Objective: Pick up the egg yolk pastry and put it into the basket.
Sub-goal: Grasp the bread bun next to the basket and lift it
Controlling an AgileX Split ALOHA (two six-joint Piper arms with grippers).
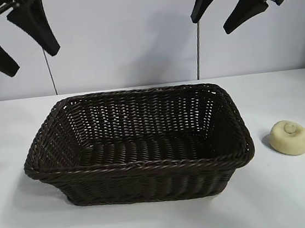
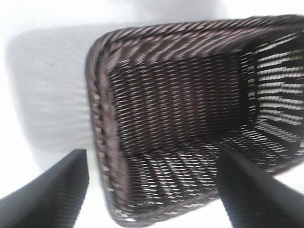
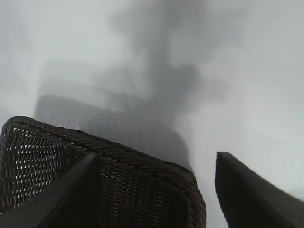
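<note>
The pastry (image 1: 291, 137) sits on the table at right, just beside the empty basket (image 1: 142, 167). The right gripper (image 1: 230, 9), spread and empty, hangs above it and nearer than the left gripper (image 1: 22, 45), also spread, upper left.

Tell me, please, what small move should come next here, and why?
Probably the right gripper, open and empty above the table, should descend toward the small pale yellow-cream egg yolk pastry. It lies on the table outside the dark brown woven wicker basket, on that arm's side.
</note>
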